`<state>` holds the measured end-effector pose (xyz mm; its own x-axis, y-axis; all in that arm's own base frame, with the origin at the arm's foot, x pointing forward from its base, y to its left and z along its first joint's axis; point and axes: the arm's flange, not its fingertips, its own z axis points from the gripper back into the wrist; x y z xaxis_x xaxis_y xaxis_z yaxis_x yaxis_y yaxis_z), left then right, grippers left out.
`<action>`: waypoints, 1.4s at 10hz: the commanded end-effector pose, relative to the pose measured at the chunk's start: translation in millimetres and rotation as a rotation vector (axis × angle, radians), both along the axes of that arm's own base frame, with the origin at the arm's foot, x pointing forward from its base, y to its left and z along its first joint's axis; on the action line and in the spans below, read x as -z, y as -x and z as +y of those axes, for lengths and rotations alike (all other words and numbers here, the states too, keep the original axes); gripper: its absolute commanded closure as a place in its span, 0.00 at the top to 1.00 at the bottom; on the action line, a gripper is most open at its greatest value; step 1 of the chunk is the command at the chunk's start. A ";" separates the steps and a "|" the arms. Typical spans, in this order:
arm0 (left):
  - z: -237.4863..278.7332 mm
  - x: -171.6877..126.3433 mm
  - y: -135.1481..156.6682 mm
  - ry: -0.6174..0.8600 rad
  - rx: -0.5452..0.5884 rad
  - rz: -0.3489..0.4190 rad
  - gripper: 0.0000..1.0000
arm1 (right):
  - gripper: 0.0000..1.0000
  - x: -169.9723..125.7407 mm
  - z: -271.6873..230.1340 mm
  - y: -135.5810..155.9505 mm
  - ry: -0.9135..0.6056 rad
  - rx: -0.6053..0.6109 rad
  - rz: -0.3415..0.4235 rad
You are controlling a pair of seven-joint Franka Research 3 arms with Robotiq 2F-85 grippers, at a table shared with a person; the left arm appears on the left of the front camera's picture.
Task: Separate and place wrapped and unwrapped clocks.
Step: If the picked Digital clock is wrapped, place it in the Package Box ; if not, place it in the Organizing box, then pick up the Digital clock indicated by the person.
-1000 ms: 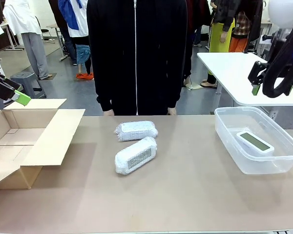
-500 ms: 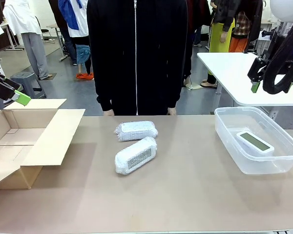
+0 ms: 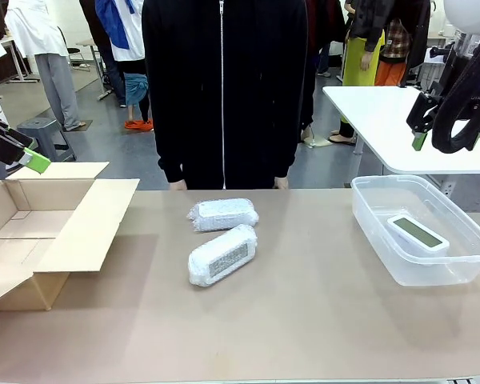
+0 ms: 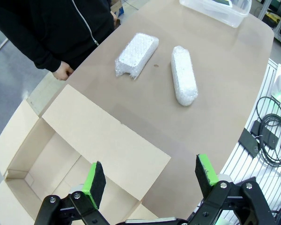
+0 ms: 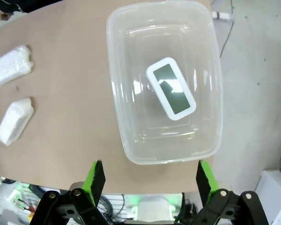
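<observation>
Bare clock [image 5: 171,89] in tub [image 5: 118,117] below right gripper [image 5: 150,178], jaws wide; left gripper [image 4: 151,177] wide over box [image 4: 107,145], wrapped clocks [image 4: 136,55] beyond.

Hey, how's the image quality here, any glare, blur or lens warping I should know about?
Front view: sharp and evenly lit, with only soft shadows beside the nearer wrapped bundle and the clear tub. Left wrist view: the wide-angle lens seems to bow the table edge. Right wrist view: faint glints on the tub's rim, and bright glare covers part of the bare clock's screen.
</observation>
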<state>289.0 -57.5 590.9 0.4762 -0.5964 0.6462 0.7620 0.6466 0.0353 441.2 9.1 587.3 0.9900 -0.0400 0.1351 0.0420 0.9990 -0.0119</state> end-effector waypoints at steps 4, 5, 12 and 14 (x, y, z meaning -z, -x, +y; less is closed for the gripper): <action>0.2 0.4 -0.2 0.002 0.000 -0.001 1.00 | 1.00 -0.1 -0.4 1.3 0.014 -0.010 -0.001; 0.2 0.4 -0.2 0.002 0.000 -0.001 1.00 | 1.00 -0.1 -0.4 1.3 0.014 -0.010 -0.001; 0.2 0.4 -0.2 0.002 0.000 -0.001 1.00 | 1.00 7.4 22.7 6.8 -0.142 -0.328 -0.071; 0.2 0.4 -0.2 0.002 0.000 -0.001 1.00 | 1.00 19.3 69.4 22.1 -0.252 -0.688 -0.185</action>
